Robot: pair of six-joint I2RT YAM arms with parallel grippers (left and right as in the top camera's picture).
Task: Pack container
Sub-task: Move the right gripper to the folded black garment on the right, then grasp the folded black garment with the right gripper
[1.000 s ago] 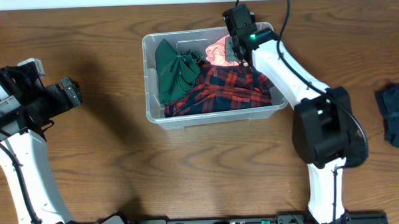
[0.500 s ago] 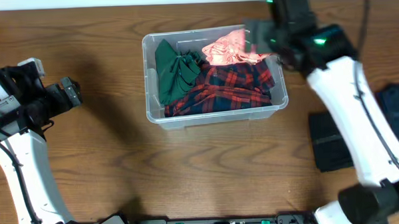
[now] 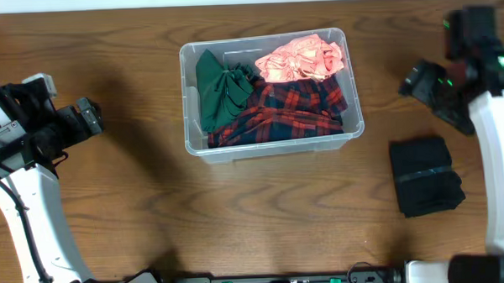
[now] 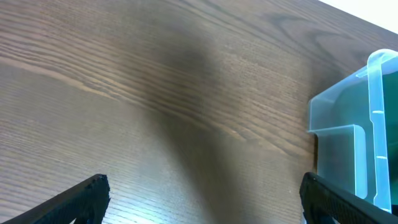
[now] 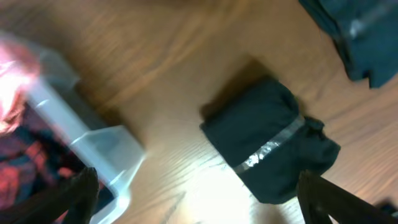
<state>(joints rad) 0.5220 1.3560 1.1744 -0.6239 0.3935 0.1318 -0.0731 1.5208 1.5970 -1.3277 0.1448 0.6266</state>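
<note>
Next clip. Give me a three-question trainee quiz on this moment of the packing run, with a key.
1. Multiple choice: in the overhead view, what colour is the cloth in the top right corner of the tub? A green, B pink, C black.
2. True or false: the black bundle lies inside the tub.
3. Short answer: what do the right fingers hold?

Key
1. B, the pink cloth.
2. False: it lies on the table, to the right of the tub.
3. Nothing; they stand apart and empty.
</note>
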